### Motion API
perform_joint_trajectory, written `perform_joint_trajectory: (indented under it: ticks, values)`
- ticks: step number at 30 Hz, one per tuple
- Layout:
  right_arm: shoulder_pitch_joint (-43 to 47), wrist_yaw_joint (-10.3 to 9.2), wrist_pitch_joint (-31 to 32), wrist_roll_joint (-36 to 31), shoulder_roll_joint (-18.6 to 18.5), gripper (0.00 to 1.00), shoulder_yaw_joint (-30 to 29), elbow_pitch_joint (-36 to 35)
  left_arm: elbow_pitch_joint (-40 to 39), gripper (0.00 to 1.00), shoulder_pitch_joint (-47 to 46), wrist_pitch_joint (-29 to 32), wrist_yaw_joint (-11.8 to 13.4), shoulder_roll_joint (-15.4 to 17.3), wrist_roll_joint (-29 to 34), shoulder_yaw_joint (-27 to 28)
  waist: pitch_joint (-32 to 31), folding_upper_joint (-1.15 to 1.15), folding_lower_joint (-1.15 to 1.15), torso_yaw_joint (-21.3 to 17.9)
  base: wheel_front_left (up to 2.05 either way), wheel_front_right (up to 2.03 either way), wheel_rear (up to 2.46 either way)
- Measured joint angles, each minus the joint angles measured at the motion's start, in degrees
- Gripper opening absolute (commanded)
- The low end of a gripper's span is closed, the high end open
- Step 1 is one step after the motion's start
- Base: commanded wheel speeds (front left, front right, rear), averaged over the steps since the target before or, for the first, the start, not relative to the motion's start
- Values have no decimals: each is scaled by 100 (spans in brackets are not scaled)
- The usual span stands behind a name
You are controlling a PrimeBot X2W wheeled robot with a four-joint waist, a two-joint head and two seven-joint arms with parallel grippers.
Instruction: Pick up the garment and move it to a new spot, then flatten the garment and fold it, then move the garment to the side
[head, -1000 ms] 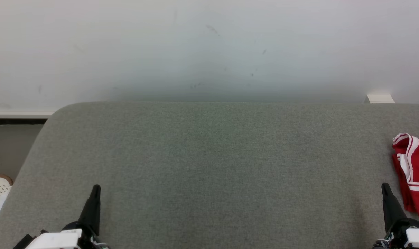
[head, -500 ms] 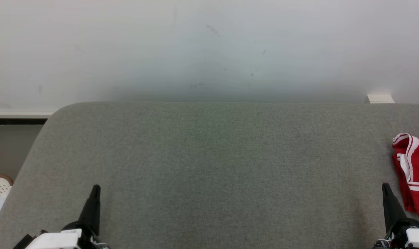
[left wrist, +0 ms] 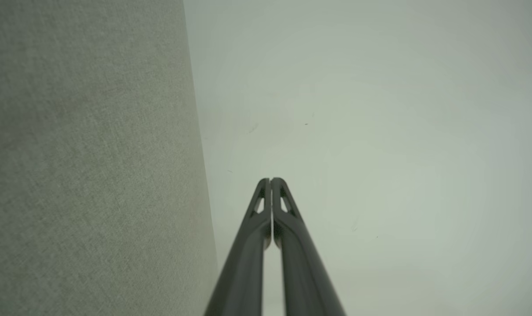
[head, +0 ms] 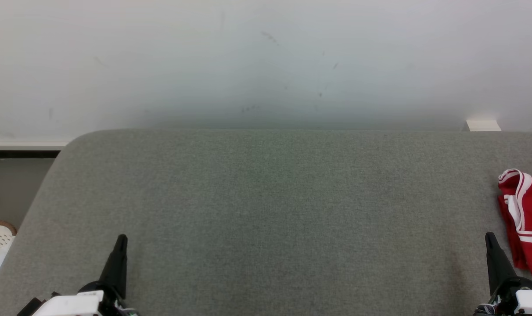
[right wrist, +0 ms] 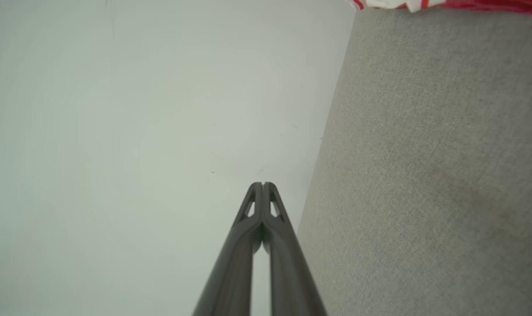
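Before a pale, scuffed wall (head: 266,61), a grey fabric-covered counter (head: 266,210) carries a folded red, white-striped garment (head: 527,219) at its right edge, its long axis running near to far with the striped trim end farthest, while the left claw (head: 122,238) and right claw (head: 489,235), both pressed together, sit at the near edge.

Soft, even, bright light, no glare. Faint shadow band low on pale wall (head: 266,66) above grey fabric-covered surface (head: 266,197). Wrist views: corners darkened; long dark left claw (left wrist: 271,180) sharp.
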Motion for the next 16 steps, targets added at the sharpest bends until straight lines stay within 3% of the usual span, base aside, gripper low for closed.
perform_joint_trajectory:
  ticks: [16]
  values:
    - [-1, 0, 23, -7, 11, 0, -21, 1, 0, 0, -1, 12, 0, -10, 8, 11, 0, 0, 0, 0, 0, 0, 0]
